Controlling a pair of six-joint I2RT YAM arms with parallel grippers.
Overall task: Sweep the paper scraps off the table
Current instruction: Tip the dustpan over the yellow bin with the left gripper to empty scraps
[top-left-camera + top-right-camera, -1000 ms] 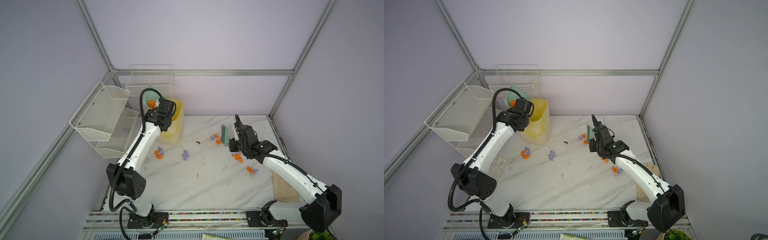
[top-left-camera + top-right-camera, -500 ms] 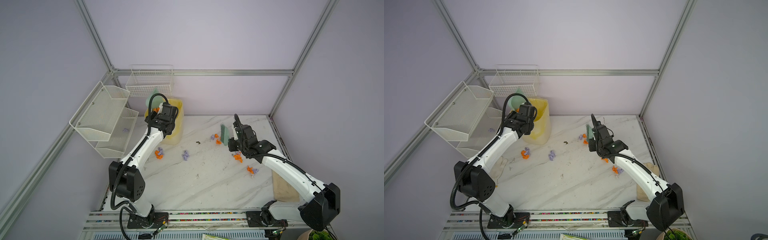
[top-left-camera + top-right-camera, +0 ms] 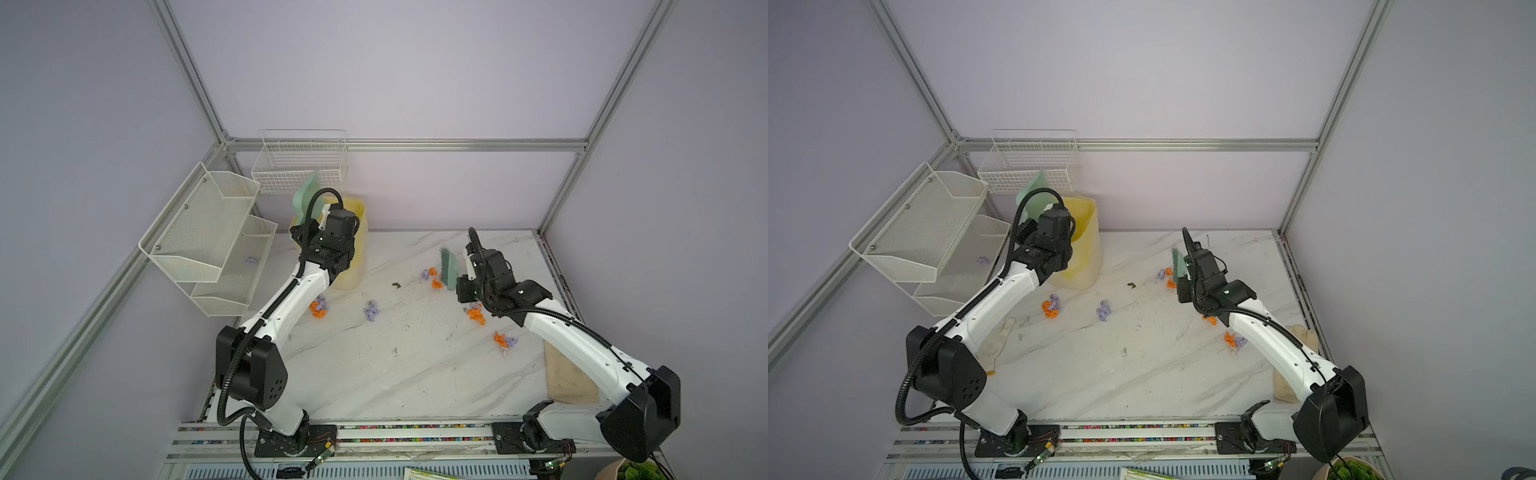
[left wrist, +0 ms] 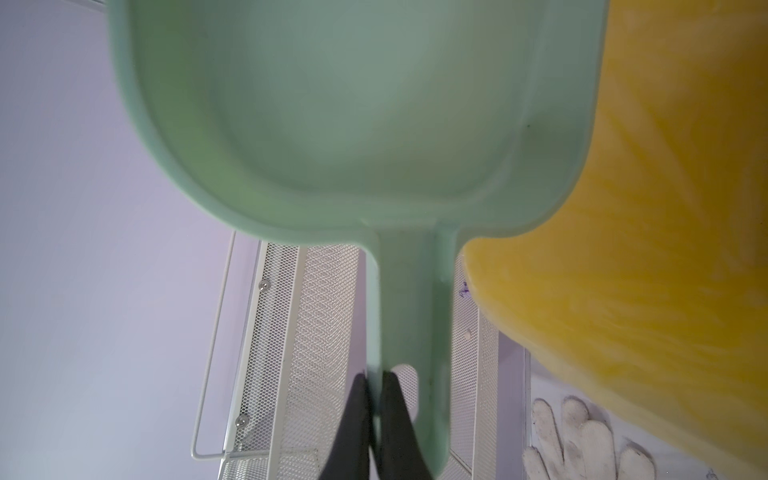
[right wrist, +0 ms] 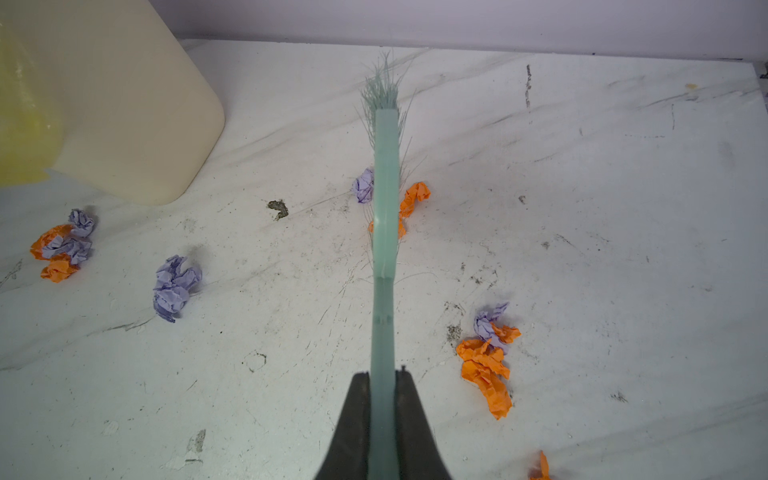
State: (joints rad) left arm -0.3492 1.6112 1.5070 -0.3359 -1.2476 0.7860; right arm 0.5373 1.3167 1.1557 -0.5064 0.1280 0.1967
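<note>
Pinches pale green plastic dustpan (image 4: 374,104) by handle in left gripper (image 4: 374,399), beside yellow bin (image 4: 644,208). Clamps green bristle brush (image 5: 384,187) in right gripper (image 5: 384,378) above orange and lilac paper scraps (image 5: 174,286) strewn on white marbled table (image 5: 602,208).

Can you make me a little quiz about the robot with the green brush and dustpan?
1. True or false: the dustpan in the left gripper has paper scraps inside it.
2. What does the right gripper hold? A) a brush B) a sponge C) a spoon
3. Fill in: the scraps on the table are orange and ____.
Key: 1 false, it looks empty; 2 A; 3 lilac.
</note>
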